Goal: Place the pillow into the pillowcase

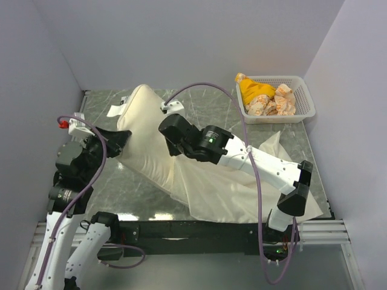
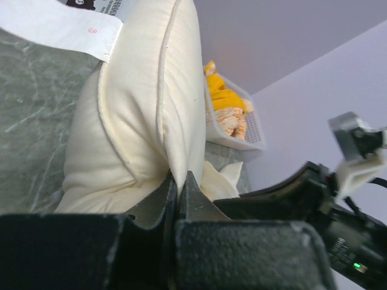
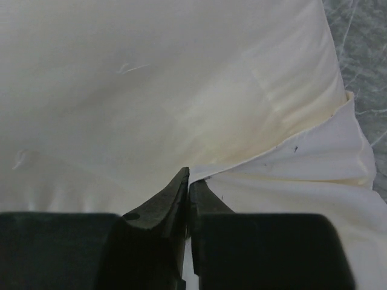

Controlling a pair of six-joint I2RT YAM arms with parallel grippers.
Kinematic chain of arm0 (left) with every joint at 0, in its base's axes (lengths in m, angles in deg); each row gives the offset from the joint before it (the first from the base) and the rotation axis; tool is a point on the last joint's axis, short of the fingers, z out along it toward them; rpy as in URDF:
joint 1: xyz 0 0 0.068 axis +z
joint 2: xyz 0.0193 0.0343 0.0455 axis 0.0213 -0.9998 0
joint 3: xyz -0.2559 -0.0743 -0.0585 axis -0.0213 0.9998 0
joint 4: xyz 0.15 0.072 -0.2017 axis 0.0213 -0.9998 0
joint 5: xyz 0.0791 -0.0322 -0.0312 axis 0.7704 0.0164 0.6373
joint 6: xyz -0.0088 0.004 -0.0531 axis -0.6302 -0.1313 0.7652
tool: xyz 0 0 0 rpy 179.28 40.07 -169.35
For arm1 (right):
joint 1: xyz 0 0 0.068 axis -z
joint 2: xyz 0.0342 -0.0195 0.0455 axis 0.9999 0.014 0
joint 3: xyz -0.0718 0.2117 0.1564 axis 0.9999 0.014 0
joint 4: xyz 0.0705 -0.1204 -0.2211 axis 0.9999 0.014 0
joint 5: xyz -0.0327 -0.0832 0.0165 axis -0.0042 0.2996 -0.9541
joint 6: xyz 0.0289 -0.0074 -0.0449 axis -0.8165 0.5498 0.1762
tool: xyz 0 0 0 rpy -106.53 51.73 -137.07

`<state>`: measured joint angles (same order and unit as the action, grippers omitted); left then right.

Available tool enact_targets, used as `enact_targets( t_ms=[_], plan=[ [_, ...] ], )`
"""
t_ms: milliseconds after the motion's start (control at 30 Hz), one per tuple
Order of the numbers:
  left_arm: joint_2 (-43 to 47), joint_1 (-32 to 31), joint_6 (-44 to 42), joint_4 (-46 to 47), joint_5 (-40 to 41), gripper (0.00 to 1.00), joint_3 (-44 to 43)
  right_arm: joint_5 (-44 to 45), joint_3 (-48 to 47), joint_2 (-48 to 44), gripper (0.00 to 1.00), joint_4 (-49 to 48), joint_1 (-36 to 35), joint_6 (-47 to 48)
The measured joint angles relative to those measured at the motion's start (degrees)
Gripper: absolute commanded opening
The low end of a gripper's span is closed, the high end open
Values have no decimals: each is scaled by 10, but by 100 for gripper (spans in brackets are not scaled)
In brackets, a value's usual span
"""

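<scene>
The pillow (image 1: 142, 130) is plump and cream-white and is held up slanted above the left-middle of the marble table. Its lower right end goes into the limp cream pillowcase (image 1: 242, 193), which is spread toward the front right. My left gripper (image 1: 124, 137) is shut on the pillow's left stitched edge, and the left wrist view shows the jaws (image 2: 178, 181) pinching that flange of the pillow (image 2: 139, 109). My right gripper (image 1: 171, 136) is over the pillow's right side. In the right wrist view it (image 3: 188, 180) is shut on the pillowcase's hem (image 3: 302, 169), against the pillow (image 3: 151, 84).
A white plastic basket (image 1: 305, 103) holding a yellow cloth and patterned items stands at the back right. It also shows in the left wrist view (image 2: 254, 130). The pillow's white label (image 1: 115, 110) sticks out in the air at its left. Grey walls close in on the left, back and right.
</scene>
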<state>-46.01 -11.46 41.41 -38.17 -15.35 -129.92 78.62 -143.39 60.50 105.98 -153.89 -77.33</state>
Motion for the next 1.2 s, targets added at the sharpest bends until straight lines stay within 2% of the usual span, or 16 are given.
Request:
enact_targets(
  t_ms=[67, 100, 167, 200, 267, 300, 433, 467, 567, 700, 833, 967, 1100, 1133, 1200],
  plan=[
    [-1, -1, -4, -12, -11, 1, -27, -3, 24, -14, 23, -20, 5, -1],
    [-2, -2, -6, -17, -16, 1, -34, -4, 49, -26, 35, -38, 9, -2],
    [-7, -3, -9, -29, -26, 1, -48, -5, 108, -54, 45, -59, 23, -9],
    [-10, -4, -9, -32, -28, 1, -52, -3, 134, -64, 56, -64, 30, -11],
    [-15, -4, -9, -36, -25, 1, -52, 2, 173, -77, 66, -70, 42, -17],
    [-16, -4, -8, -41, -17, 1, -52, 5, 188, -80, 75, -72, 46, -21],
    [-19, -4, 5, -68, 26, 1, -48, 28, 240, -103, 82, -77, 34, -32],
    [-19, -4, 8, -72, 39, 1, -42, 40, 258, -118, 87, -79, 18, -39],
    [-19, -4, 19, -88, 75, 1, -26, 68, 307, -164, 88, -91, -37, -62],
    [-27, -4, 31, -107, 106, 1, -6, 123, 380, -214, 88, -101, -156, -126],
    [-37, -4, 35, -115, 121, 1, 3, 176, 430, -198, 100, -89, -242, -203],
    [-38, -4, 36, -123, 125, 1, 6, 222, 445, -139, 100, -57, -281, -256],
    [-38, -5, 36, -124, 125, 1, 7, 254, 460, -85, 100, -61, -281, -250],
    [-38, -5, 35, -124, 126, 1, 7, 260, 461, -73, 99, -61, -279, -246],
    [-38, -5, 35, -125, 126, 1, 8, 272, 457, -52, 79, -60, -272, -239]
  ],
)
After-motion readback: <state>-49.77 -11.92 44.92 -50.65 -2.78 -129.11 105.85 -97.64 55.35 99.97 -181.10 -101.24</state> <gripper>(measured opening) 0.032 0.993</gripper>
